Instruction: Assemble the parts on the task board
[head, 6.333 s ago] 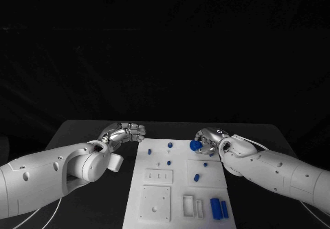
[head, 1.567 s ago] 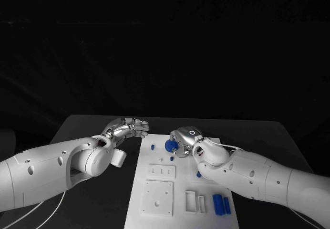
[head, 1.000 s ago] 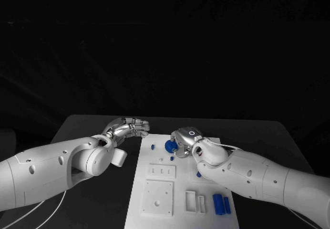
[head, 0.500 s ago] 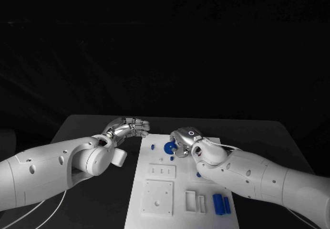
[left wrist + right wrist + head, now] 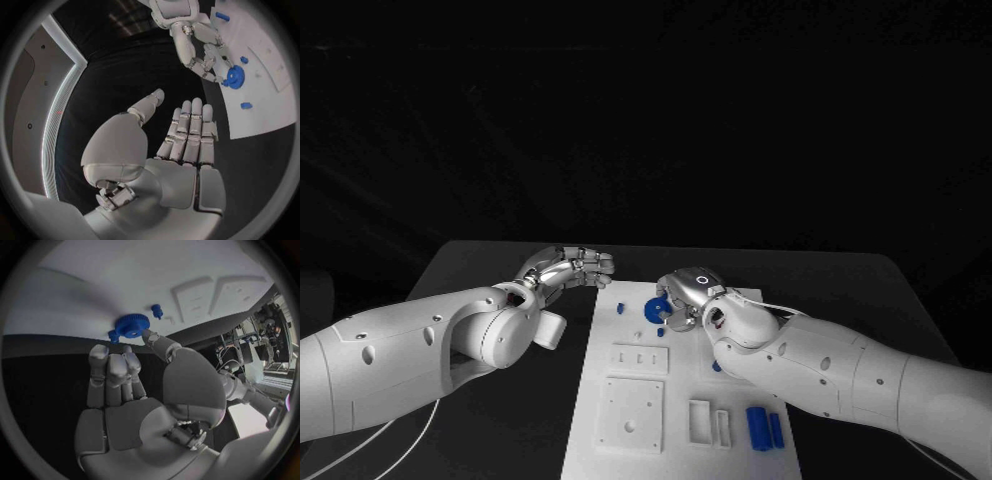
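We look down on a black table [image 5: 488, 265] where the left hand [image 5: 570, 268] sits just off the white board's [image 5: 629, 372] far left corner, apart from it. In the head view its fingers look curled, but the wrist view shows the palm bare and the fingers [image 5: 190, 131] extended side by side, holding nothing.

Moving right, a small blue peg [image 5: 617, 307] stands near the board's far left edge, and beside it the blue gear [image 5: 656, 308] rests on the board. The right hand [image 5: 687, 292] is at the gear: its fingertips [image 5: 152, 336] meet the gear's rim in the right wrist view, with the other fingers held together above the board. Whether it truly grips the gear or only touches it, we cannot tell. A second small peg [image 5: 156, 311] stands just this side of the gear.

The right forearm [image 5: 805, 365] crosses the board's right side and hides part of it; one blue piece [image 5: 715, 366] peeks out from under it. Nearer us lie raised white blocks [image 5: 633, 357] and two blue bars [image 5: 763, 428] side by side at the near right corner.
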Action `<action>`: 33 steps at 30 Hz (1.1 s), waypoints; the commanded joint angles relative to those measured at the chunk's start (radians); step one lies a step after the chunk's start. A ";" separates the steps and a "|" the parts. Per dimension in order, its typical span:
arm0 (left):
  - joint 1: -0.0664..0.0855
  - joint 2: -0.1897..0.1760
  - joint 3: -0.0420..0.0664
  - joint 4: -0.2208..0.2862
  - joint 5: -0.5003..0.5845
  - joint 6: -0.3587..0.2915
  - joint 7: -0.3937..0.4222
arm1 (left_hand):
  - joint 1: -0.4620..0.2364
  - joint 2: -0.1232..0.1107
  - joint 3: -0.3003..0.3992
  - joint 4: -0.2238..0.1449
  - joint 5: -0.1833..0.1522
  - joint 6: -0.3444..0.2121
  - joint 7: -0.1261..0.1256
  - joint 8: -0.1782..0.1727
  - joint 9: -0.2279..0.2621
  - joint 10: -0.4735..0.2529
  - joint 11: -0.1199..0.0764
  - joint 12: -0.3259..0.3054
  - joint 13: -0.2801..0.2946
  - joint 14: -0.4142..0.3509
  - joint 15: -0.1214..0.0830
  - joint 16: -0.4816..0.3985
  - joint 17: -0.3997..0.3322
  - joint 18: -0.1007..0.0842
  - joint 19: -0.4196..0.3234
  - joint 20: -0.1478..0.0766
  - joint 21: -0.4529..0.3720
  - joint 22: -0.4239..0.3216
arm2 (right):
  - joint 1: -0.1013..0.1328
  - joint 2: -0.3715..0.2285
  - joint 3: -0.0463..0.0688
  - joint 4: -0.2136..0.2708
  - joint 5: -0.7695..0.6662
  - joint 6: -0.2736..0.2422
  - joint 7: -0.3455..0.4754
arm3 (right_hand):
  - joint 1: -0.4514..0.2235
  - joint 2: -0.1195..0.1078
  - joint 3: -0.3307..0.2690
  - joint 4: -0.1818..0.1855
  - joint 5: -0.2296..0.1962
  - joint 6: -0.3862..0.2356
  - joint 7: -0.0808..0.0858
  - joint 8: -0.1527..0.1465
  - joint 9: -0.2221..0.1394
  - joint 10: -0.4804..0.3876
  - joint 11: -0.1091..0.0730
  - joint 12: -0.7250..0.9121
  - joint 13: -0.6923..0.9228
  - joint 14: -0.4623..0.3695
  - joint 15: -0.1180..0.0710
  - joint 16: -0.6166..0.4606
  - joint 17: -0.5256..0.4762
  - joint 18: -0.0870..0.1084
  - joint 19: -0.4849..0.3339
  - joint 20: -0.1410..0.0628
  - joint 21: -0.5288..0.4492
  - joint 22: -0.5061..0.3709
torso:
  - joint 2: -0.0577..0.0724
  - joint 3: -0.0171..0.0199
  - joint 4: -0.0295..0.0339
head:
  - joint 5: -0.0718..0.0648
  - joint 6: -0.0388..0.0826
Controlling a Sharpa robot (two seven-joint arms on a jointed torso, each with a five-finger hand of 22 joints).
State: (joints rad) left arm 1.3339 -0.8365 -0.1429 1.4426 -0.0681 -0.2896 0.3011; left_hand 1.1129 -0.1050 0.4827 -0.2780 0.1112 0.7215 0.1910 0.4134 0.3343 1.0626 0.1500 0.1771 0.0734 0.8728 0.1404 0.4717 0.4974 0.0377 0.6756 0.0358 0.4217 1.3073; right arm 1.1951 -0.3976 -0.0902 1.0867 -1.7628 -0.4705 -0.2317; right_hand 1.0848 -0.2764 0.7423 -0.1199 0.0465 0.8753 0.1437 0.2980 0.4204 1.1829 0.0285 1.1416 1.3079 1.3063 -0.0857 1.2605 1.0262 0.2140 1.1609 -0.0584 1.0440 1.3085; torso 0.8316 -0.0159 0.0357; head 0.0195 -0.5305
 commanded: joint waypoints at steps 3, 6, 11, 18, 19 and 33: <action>0.001 -0.003 0.001 -0.001 -0.003 0.012 0.012 | -0.007 -0.002 0.004 -0.004 -0.006 -0.004 0.007 -0.006 0.001 -0.007 0.000 -0.006 -0.001 -0.006 -0.002 -0.006 0.000 0.018 -0.006 0.003 -0.003 0.012 | 0.004 -0.068 0.009 0.073 0.096 -0.078 0.049 | -0.003 -0.007 -0.007 0.003 0.003 -0.001 -0.001 -0.002 0.001 -0.003 0.001 -0.001 0.001 0.000 0.005 -0.004 0.001 0.048 0.003 -0.005 -0.003 0.015 | -0.002 0.0011 -0.0026 | -0.001 0.004; 0.001 -0.006 0.001 -0.002 -0.003 0.008 0.014 | -0.007 -0.002 0.004 -0.004 -0.006 -0.004 0.007 -0.006 0.001 -0.007 0.000 -0.006 -0.001 -0.006 -0.002 -0.007 0.000 0.018 -0.006 0.003 -0.003 0.012 | 0.011 -0.122 0.025 0.117 0.160 -0.086 0.096 | -0.003 -0.008 -0.008 0.003 0.004 -0.001 -0.001 -0.002 0.002 -0.004 0.001 -0.002 0.000 0.000 0.005 -0.004 0.001 0.048 0.003 -0.005 -0.004 0.015 | -0.002 0.0013 -0.0059 | -0.002 0.007; 0.001 -0.007 0.001 -0.006 -0.003 0.009 0.016 | -0.007 -0.002 0.004 -0.005 -0.006 -0.004 0.007 -0.006 0.001 -0.007 0.000 -0.006 -0.001 -0.006 -0.002 -0.007 0.000 0.018 -0.006 0.003 -0.003 0.012 | 0.024 -0.222 0.055 0.162 0.339 -0.045 0.254 | -0.001 -0.002 -0.012 0.001 0.006 -0.001 0.000 -0.002 0.002 -0.012 0.001 -0.007 -0.003 -0.001 0.005 -0.008 0.000 0.048 0.000 -0.004 -0.006 0.014 | -0.006 0.0040 -0.0155 | 0.003 0.010; 0.000 -0.004 0.001 -0.018 -0.003 0.016 0.016 | -0.007 -0.001 0.004 -0.005 -0.006 -0.004 0.007 -0.006 0.001 -0.007 0.000 -0.006 -0.001 -0.006 -0.002 -0.006 0.001 0.018 -0.006 0.003 -0.003 0.012 | 0.032 -0.326 0.067 0.145 0.463 -0.004 0.339 | -0.008 0.036 -0.075 -0.039 0.051 -0.008 0.004 -0.005 0.001 -0.028 0.005 -0.011 -0.009 -0.003 0.009 -0.015 0.003 0.048 -0.010 0.002 -0.011 0.016 | -0.015 0.0096 -0.0284 | 0.003 0.012; 0.000 -0.004 0.001 -0.018 -0.003 0.016 0.017 | -0.007 -0.001 0.004 -0.005 -0.006 -0.004 0.007 -0.006 0.001 -0.007 0.000 -0.006 -0.001 -0.006 -0.002 -0.006 0.001 0.018 -0.006 0.003 -0.003 0.012 | 0.032 -0.330 0.067 0.141 0.470 0.001 0.344 | -0.008 0.037 -0.077 -0.040 0.052 -0.008 0.004 -0.005 0.001 -0.029 0.005 -0.012 -0.010 -0.003 0.009 -0.015 0.004 0.048 -0.010 0.002 -0.011 0.016 | -0.015 0.0097 -0.0285 | 0.001 0.013; 0.000 0.004 0.001 -0.035 -0.003 0.026 0.019 | -0.005 -0.002 0.005 -0.006 -0.006 -0.004 0.006 -0.007 0.002 -0.008 -0.001 -0.007 -0.001 -0.007 -0.001 -0.007 0.000 0.018 -0.007 0.002 -0.004 0.012 | 0.010 -0.358 0.067 -0.007 0.518 0.108 0.419 | 0.009 0.066 -0.151 -0.135 0.178 -0.027 0.011 -0.016 -0.002 -0.070 0.012 -0.035 -0.031 -0.011 0.015 -0.027 0.010 0.048 -0.026 0.011 -0.020 0.017 | -0.024 0.0256 -0.0490 | -0.010 0.012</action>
State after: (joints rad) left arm 1.3333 -0.8350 -0.1432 1.4076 -0.0683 -0.2848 0.3044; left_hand 1.1129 -0.1051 0.4855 -0.2807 0.1112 0.7215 0.1910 0.4134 0.3350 1.0626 0.1500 0.1771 0.0736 0.8728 0.1404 0.4677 0.4974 0.0377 0.6756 0.0358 0.4217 1.3078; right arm 1.2110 -0.7572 -0.0232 1.0856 -1.2676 -0.4229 0.1374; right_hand 1.0848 -0.2130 0.5905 -0.2489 0.2214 0.8521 0.1524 0.2843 0.4195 1.1323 0.0289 1.1123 1.2777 1.2975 -0.0770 1.2402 1.0352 0.2138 1.1429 -0.0478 1.0281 1.3085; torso 0.8089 0.0053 -0.0096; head 0.0088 -0.5164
